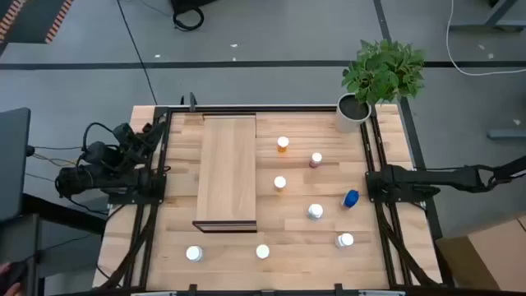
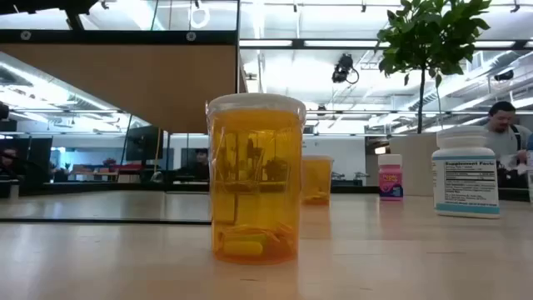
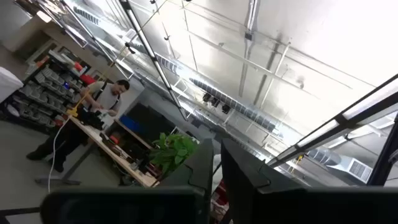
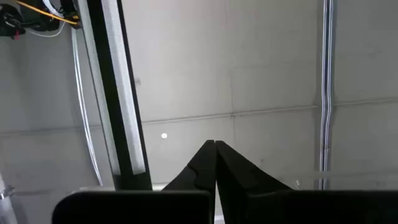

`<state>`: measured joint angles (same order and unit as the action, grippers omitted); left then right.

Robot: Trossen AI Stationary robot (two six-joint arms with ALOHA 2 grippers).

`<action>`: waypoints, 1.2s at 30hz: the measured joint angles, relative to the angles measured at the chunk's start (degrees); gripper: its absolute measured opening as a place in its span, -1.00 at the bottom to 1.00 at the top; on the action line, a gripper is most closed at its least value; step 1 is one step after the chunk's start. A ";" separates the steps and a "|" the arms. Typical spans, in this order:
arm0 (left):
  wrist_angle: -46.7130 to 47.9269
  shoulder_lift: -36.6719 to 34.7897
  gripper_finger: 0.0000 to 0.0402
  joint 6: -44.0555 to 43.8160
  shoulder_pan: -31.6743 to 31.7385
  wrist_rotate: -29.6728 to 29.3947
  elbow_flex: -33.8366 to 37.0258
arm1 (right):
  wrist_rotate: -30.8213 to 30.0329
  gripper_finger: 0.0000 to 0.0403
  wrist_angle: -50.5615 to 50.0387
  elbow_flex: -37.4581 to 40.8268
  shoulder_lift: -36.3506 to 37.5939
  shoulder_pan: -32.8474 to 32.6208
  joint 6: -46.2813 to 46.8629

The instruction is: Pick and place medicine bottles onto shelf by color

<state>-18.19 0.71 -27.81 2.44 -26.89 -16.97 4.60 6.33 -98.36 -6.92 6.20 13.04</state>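
Both claws shut, parked at counter edges, shelf bare. Open right claw first, approach blue bottle sideways.

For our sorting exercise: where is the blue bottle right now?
In the high view the blue bottle stands upright on the table's right side, between two white-capped bottles, well right of the shelf.

Medicine bottles stand on the table right of the shelf.

Slatted wooden table, shelf, eight medicine bottles, plant pot
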 joint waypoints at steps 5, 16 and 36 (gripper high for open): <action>0.01 0.00 -0.84 0.00 0.00 0.01 0.00 | 0.00 -0.95 0.00 0.01 0.00 0.00 0.00; 0.01 0.01 -0.81 0.00 0.00 0.02 0.00 | 0.00 -0.95 -0.01 0.01 0.00 0.02 0.01; 0.38 0.02 -0.80 0.00 0.02 0.02 0.00 | 0.00 -0.95 -0.02 -0.01 0.00 0.00 0.00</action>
<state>-17.82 0.73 -27.81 2.46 -26.87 -16.97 4.60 6.31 -98.37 -6.92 6.20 13.04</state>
